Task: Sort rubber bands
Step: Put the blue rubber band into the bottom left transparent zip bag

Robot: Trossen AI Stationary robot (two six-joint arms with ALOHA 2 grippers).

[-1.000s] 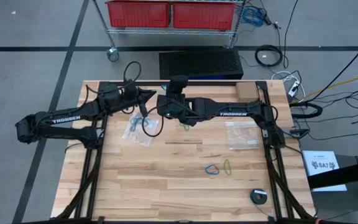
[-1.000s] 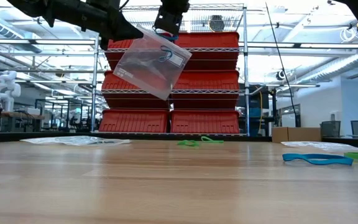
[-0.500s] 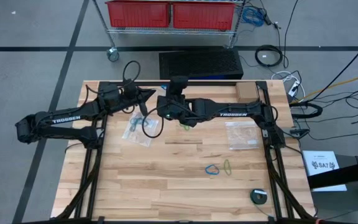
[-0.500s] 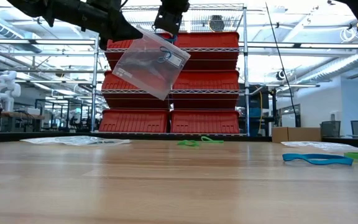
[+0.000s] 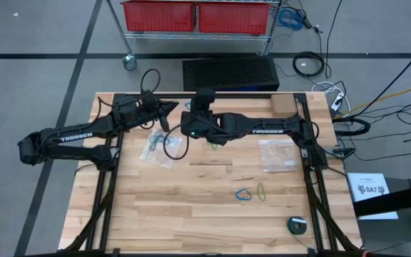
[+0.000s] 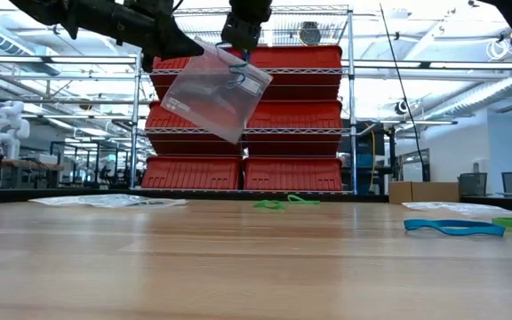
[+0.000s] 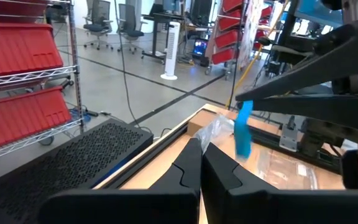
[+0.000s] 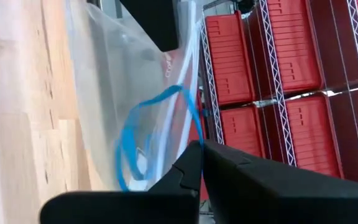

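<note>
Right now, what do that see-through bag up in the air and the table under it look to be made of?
The bag looks like thin clear plastic film: the red bins show through it, it creases, and a blue rubber band is visible inside. The table looks like wooden butcher block, pale with a satin finish: joined strips with grain show.

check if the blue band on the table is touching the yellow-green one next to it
Apart. The high view shows bare wood between the blue band and the yellow-green band.
</note>
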